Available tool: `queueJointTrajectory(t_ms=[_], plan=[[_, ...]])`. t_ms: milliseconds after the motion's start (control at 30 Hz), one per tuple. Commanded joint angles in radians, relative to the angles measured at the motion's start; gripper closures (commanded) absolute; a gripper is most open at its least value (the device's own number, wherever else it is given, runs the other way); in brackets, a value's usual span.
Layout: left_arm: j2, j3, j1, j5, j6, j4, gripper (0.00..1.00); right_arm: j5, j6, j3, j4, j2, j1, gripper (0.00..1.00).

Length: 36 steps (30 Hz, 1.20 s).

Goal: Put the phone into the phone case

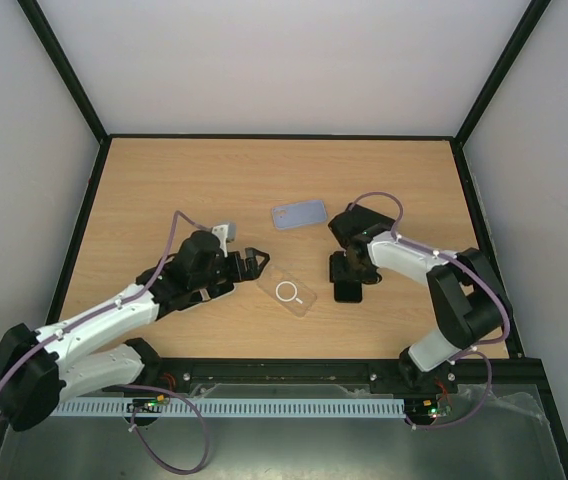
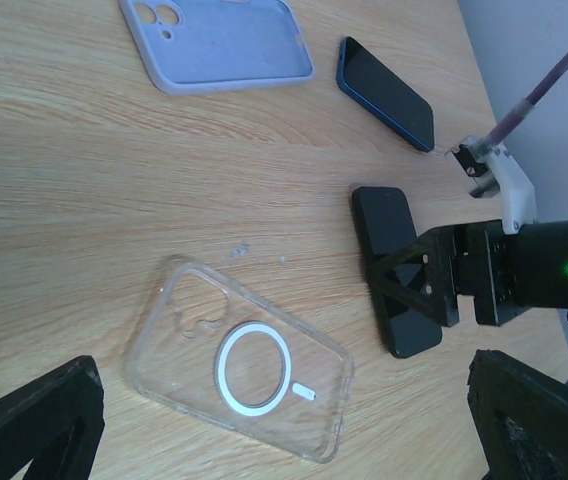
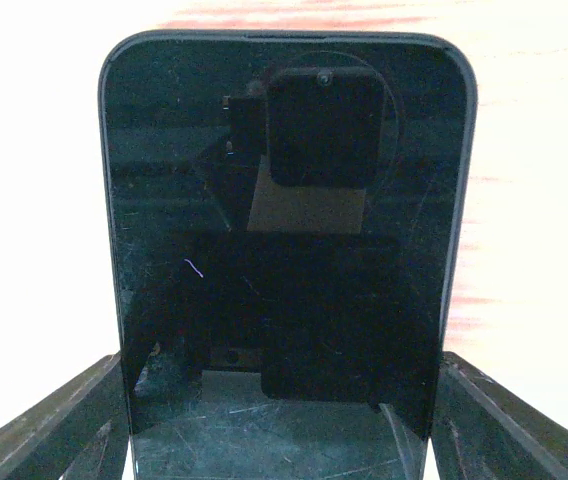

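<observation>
Phone (image 3: 284,200), rigid, slick, glass-faced, lies between the right pincer's (image 3: 282,365) fingers (image 3: 69,425) at its long edges, grip unconfirmed; left pincer (image 1: 259,262) released.

left arm is stretching forward, left gripper (image 1: 257,262) lying sideways, jaws standing wide apart. right arm is bending back toward its base, right gripper (image 1: 347,278) pointing down, fingers (image 3: 59,425) sitting partway apart, grip unclear.

You have three phones, a black slab phone (image 2: 384,220), a blue-edged phone (image 2: 386,92) and a pale-edged phone, and two cases, a clear plastic case (image 2: 239,360) and a lavender silicone case (image 2: 219,40).
</observation>
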Motion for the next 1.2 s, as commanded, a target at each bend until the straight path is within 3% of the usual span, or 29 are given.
queueJointTrajectory(t_ms=[0, 333, 800, 1167], plan=[[0.051, -0.011, 0.014, 0.081, -0.053, 0.1, 0.0, 0.013, -0.024, 0.068, -0.107, -0.082, 0.043, 0.36], [0.226, 0.002, 0.032, 0.269, -0.172, 0.388, 0.02, -0.026, -0.049, 0.156, -0.136, -0.168, 0.186, 0.41], [0.371, -0.028, 0.015, 0.381, -0.285, 0.58, 0.39, -0.104, -0.075, 0.164, 0.006, -0.227, 0.319, 0.43], [0.41, -0.032, -0.014, 0.407, -0.324, 0.671, 0.73, -0.12, -0.086, 0.11, 0.119, -0.277, 0.339, 0.43]])
